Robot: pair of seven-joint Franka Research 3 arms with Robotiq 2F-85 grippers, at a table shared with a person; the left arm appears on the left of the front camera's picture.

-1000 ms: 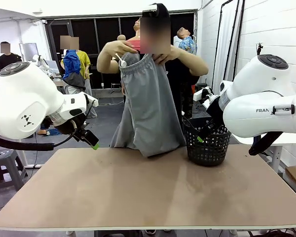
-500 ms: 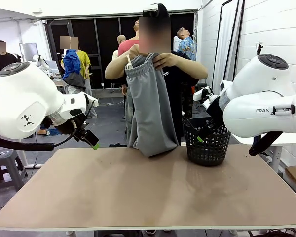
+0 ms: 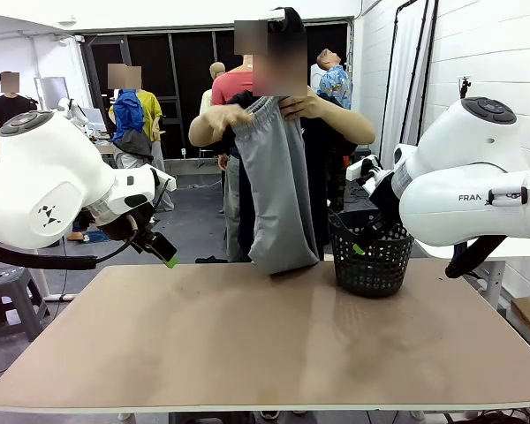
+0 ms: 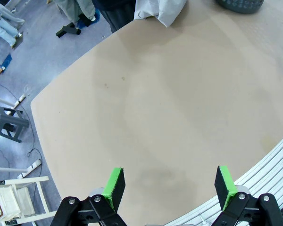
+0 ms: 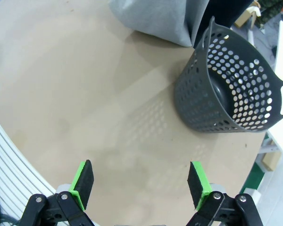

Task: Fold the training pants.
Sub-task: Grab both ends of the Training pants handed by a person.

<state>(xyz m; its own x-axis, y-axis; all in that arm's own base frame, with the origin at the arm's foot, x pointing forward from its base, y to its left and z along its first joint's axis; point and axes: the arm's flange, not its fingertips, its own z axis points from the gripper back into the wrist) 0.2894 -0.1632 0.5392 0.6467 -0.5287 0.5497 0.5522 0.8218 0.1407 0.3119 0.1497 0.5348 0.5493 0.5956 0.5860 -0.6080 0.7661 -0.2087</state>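
At the table's far side a person holds up the light grey training pants (image 3: 281,185) by the waistband with both hands. The pants hang doubled lengthwise, and their lower end (image 4: 160,10) reaches the far table edge (image 5: 153,19). My left gripper (image 3: 163,252) hovers open above the table's left part, well apart from the pants; in its wrist view the left gripper (image 4: 170,184) has nothing but bare tabletop between its green pads. My right gripper (image 3: 364,240) is open beside the basket, and the right gripper (image 5: 140,184) holds nothing.
A black mesh basket (image 3: 369,261) stands at the far right of the tan table (image 3: 247,344), right next to the hanging pants; the basket (image 5: 233,94) looks empty inside. Other people stand in the background behind the table.
The person has brought the two halves of the pants together, so they now hang narrower and slightly more to the right. Neither arm has moved.
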